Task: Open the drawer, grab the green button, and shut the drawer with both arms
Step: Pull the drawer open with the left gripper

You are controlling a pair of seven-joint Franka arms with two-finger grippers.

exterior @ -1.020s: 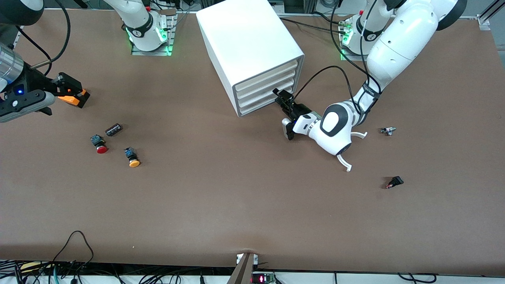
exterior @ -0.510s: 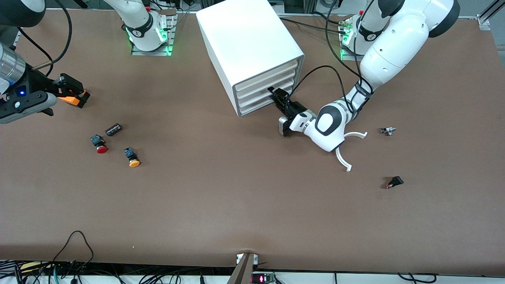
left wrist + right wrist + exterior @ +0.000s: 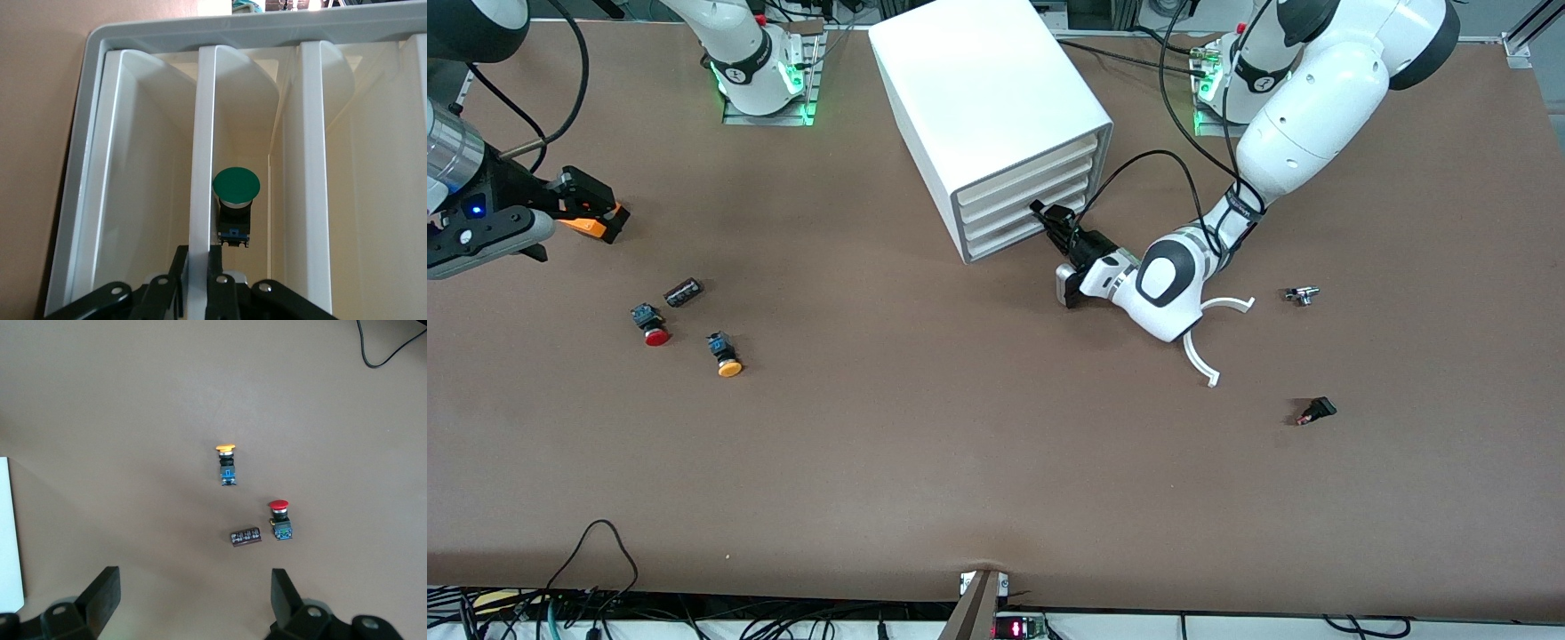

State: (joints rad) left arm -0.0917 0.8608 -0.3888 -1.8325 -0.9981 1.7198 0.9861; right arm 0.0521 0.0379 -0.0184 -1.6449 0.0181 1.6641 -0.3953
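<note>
The brown counter (image 3: 925, 427) carries the white cabinet (image 3: 978, 98) near its robot-side edge. The left tool (image 3: 1049, 222) is clamped on the drawer (image 3: 1018, 233) front; inside lies the button (image 3: 235, 200). The right tool (image 3: 193, 593) hangs wide apart over the counter's right-arm end.

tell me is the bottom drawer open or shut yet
Shut: in the front view the bottom drawer sits flush with the three above it. The left gripper is clamped on the front lip of the second drawer from the bottom, with the green button visible inside.

glossy white plastic cabinet (image 3: 978, 98), matt brown table (image 3: 960, 427)
</note>
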